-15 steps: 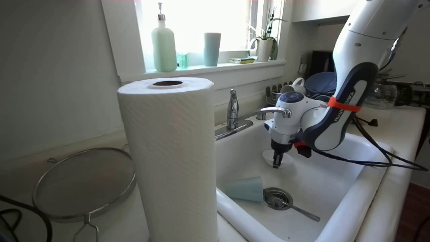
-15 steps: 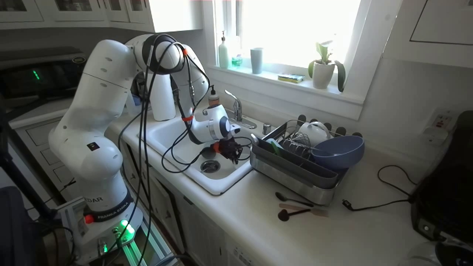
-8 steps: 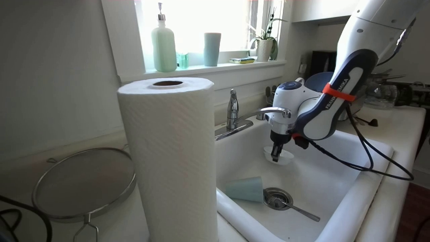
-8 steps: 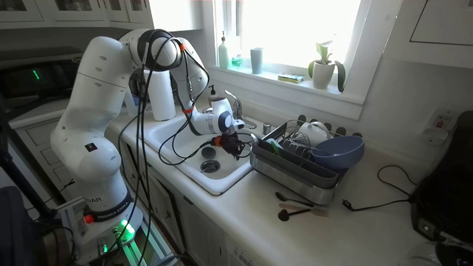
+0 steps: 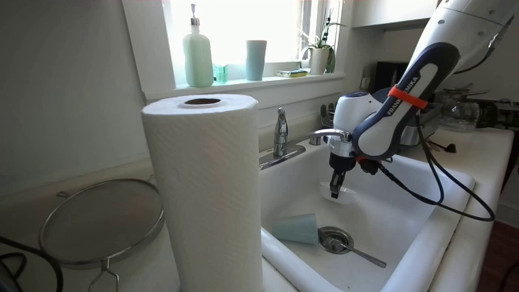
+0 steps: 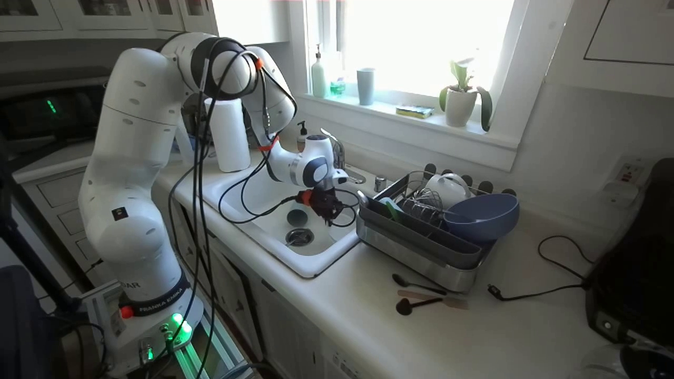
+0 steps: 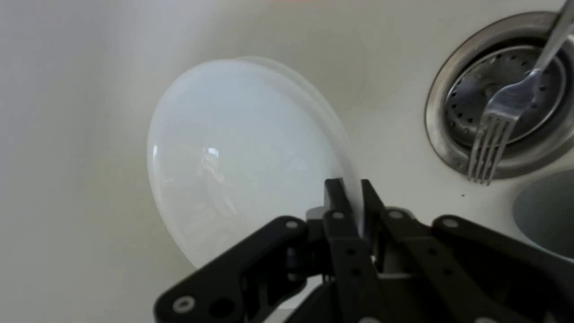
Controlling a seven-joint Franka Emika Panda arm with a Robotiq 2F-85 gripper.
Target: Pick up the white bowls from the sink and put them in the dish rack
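Pinched on the rim of the white bowl (image 7: 242,143), the jaws now sit higher than a second ago, so we judge the lift begun and the dish rack (image 6: 416,260) next; in the wrist view the bowl, glossy, shallow and tilted, hangs toward their ten o'clock, within the sink (image 5: 399,211).

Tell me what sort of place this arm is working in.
A kitchen, probably in a home: the exterior views show a deep white sink, a loaded dish rack beside it, and a roll of paper towels on the opposite side.
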